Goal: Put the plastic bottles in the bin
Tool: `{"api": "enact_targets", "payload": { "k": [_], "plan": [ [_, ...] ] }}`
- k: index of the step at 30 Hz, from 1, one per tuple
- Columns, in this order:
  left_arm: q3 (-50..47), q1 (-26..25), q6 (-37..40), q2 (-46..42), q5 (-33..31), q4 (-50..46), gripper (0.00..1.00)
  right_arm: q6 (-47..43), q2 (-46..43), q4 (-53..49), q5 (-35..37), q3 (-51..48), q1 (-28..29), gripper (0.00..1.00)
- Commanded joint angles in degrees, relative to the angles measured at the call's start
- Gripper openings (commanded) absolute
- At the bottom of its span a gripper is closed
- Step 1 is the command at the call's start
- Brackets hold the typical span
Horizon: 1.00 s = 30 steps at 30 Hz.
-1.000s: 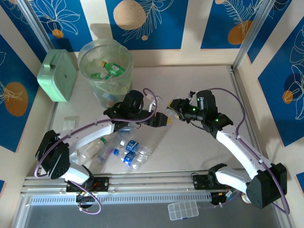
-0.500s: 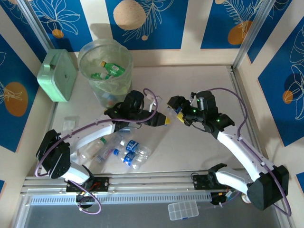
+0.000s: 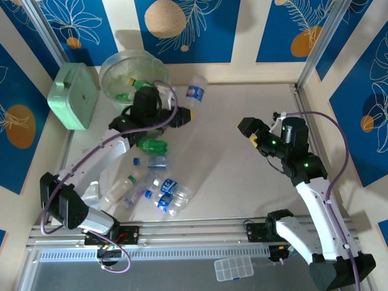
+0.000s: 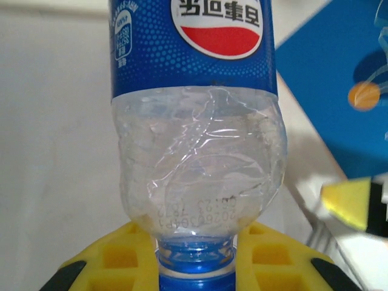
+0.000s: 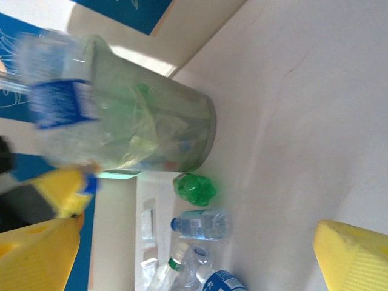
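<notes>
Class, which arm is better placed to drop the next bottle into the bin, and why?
Left: its pincer grips a bottle beside the bin; the right pincer is open, empty, farther away.

Box (image 3: 73, 96) left of bin (image 3: 116, 60); loose bottles (image 3: 171, 195) lie before the bin

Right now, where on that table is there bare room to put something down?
The widest bare patch of table lies between the pile of bottles and the right arm. The far right corner is bare too. It is crowded at the near left, in front of the bin.
</notes>
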Motion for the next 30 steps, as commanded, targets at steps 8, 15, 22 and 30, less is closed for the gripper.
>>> {"api": "enact_targets", "payload": {
  "k": [8, 15, 22, 30],
  "plan": [
    [19.5, 12.2, -10.8, 3.9, -21.2, -13.4, 0.00, -4.9, -2.6, -4.7, 2.5, -0.8, -1.3, 0.99],
    [35.5, 13.4, -26.7, 14.3, -30.3, -35.1, 0.00, -3.6, -2.4, -4.2, 3.1, -3.0, -1.5, 0.99],
    [33.0, 14.4, -34.7, 15.6, -30.8, -34.2, 0.00, -2.7, -1.8, -3.9, 2.6, -3.7, -1.7, 0.99],
    [35.9, 16.3, -35.1, 21.9, -23.1, -33.1, 0.42, -2.9, -1.6, -4.8, 2.2, -3.4, -1.7, 0.99]
  ]
}}
